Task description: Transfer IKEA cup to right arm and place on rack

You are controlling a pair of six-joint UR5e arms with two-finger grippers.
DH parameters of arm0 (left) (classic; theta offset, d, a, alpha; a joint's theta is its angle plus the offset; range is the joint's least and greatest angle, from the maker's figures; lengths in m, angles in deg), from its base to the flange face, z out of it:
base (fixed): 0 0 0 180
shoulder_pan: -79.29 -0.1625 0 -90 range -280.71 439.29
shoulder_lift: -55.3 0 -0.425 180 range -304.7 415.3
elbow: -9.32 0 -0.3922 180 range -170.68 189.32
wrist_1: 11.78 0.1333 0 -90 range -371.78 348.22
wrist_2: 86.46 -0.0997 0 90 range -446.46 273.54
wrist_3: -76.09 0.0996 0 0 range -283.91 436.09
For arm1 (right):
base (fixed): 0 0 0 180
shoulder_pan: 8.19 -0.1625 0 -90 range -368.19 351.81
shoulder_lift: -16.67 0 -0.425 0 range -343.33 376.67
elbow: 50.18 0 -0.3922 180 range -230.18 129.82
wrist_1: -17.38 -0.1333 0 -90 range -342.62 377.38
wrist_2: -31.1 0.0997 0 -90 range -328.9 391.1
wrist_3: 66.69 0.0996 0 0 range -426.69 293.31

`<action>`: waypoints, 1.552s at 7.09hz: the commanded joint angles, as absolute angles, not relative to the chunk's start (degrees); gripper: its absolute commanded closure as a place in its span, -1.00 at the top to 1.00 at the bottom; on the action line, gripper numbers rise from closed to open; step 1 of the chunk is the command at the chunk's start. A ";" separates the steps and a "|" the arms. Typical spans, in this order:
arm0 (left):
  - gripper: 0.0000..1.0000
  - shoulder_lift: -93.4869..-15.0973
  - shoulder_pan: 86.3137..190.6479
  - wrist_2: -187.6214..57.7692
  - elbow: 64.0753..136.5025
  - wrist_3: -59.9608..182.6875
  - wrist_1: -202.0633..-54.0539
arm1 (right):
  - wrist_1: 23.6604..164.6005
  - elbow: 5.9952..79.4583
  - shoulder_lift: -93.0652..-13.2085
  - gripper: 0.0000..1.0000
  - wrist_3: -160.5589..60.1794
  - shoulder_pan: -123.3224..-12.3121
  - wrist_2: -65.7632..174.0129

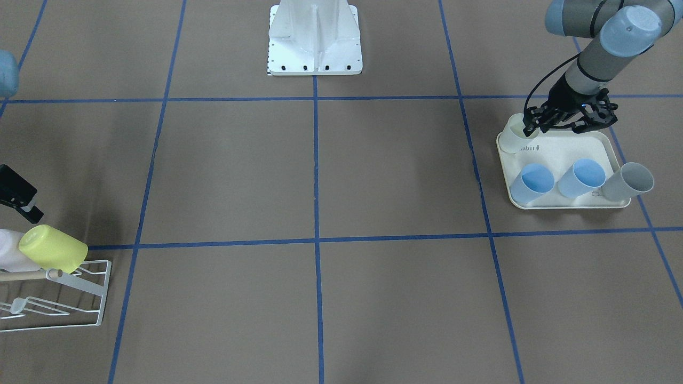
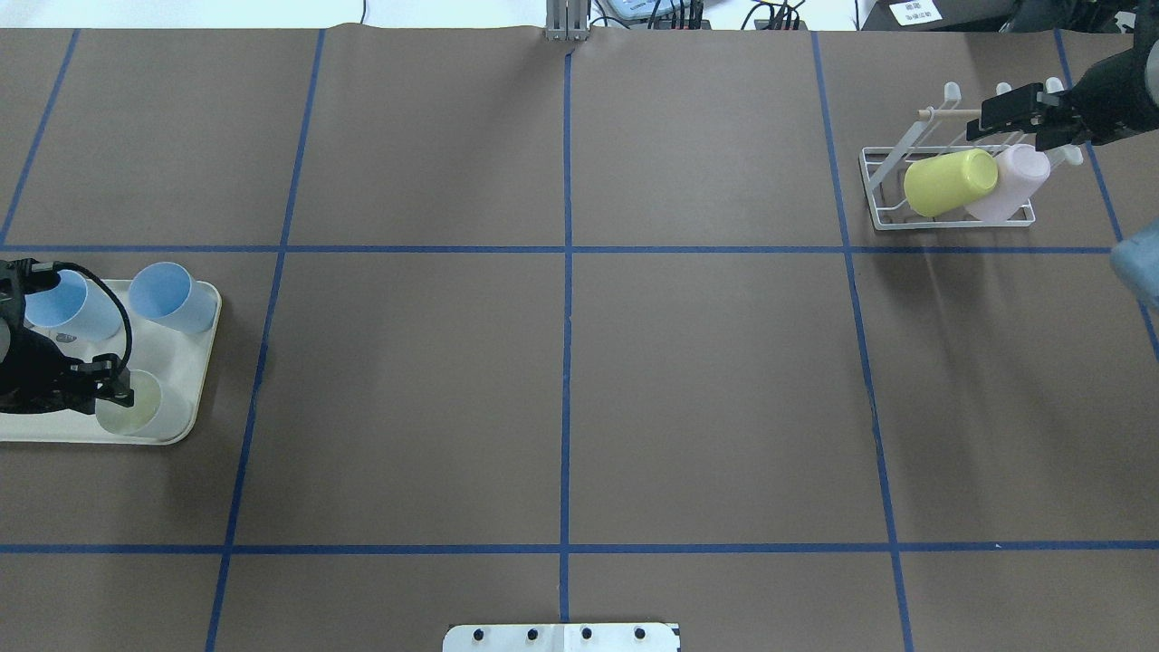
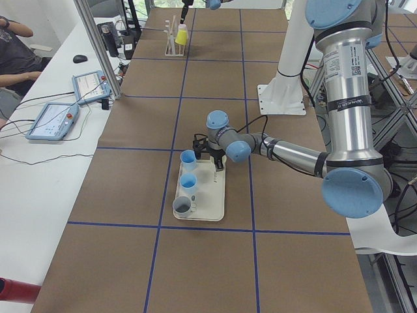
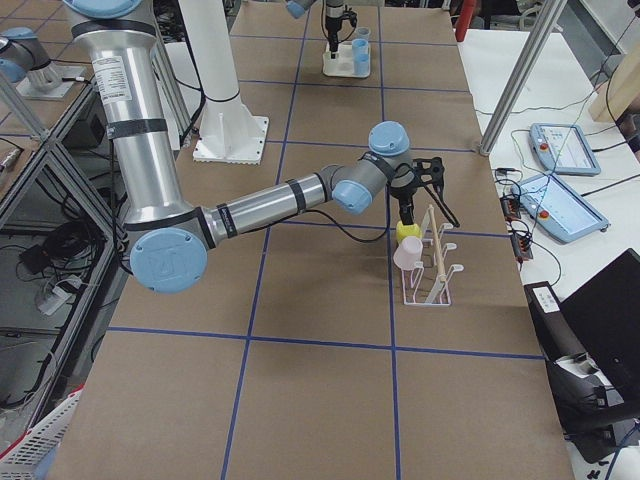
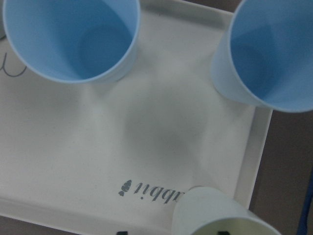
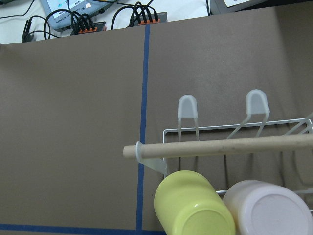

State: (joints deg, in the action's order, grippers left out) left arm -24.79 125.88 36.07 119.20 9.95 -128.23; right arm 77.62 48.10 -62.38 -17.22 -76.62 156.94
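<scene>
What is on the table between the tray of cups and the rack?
Nothing: overhead, only bare brown table with blue tape lines stretches from the tray to the rack.

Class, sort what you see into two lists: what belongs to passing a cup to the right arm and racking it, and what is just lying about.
Belongs: left pincer, pale cup at its tips, right pincer, rack.

Lying about: two blue cups, grey cup, tray, yellow cup and pink cup on the rack.

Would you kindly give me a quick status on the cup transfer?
Left gripper open at pale green cup rim, on tray. Right gripper open, empty, above rack. Yellow cup and pink cup racked. Path between looks unobstructed.
</scene>
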 commanded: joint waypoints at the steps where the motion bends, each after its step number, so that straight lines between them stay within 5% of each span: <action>1: -1.00 -24.59 126.22 38.95 119.70 10.17 -128.23 | 77.59 48.08 -62.34 0.97 -16.34 -76.22 156.79; 4: -1.00 -23.27 134.90 52.10 126.63 9.92 -127.62 | 76.89 48.34 -61.38 0.97 -9.87 -74.21 156.18; 7: -1.00 -32.80 135.36 52.06 126.74 -1.72 -128.23 | 73.57 53.08 -60.06 0.97 2.69 -66.23 152.24; 11: -1.00 -45.84 134.57 52.06 118.78 -22.28 -146.68 | 43.21 52.92 -59.01 0.97 29.15 -55.66 151.78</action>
